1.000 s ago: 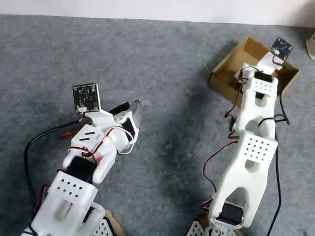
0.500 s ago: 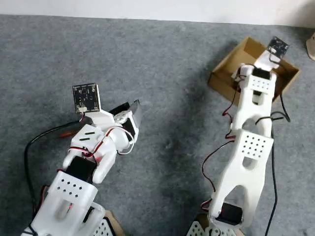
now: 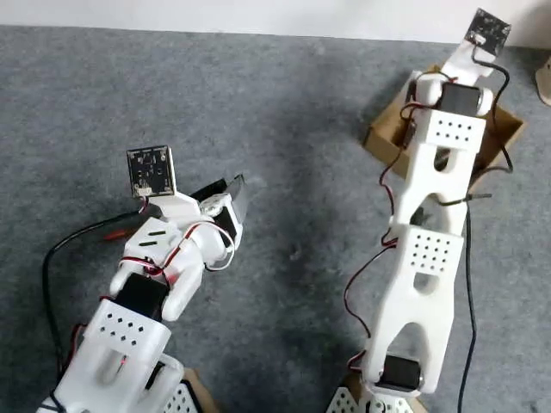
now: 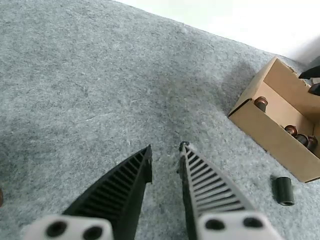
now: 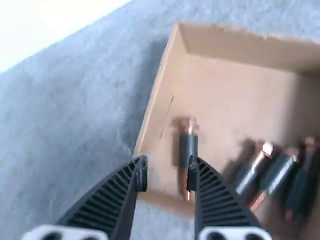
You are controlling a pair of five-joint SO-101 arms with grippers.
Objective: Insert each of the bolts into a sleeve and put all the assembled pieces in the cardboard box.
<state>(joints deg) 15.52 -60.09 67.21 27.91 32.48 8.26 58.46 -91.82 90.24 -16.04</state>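
Observation:
The cardboard box [image 3: 385,131] stands at the table's far right, and the right arm stretches over it. My right gripper [image 5: 166,169] hangs open above the box's [image 5: 235,95] near wall, holding nothing. Just beyond its fingertips a bolt in a black sleeve [image 5: 188,147] lies on the box floor. Several more assembled pieces [image 5: 272,170] lie beside it. My left gripper [image 3: 234,194] is at the table's left, open and empty [image 4: 166,149] above bare carpet. From there I see the box [image 4: 272,131] with assembled pieces [image 4: 299,137] inside, and one loose black sleeve [image 4: 284,190] on the carpet outside its wall.
Grey carpet covers the table, with open room between the two arms. A white wall runs along the far edge. A beige object [image 3: 544,79] sits at the right border, past the box. Cables hang along both arms.
The right arm has stretched farther out over the box and its wrist has risen. The left arm has kept still.

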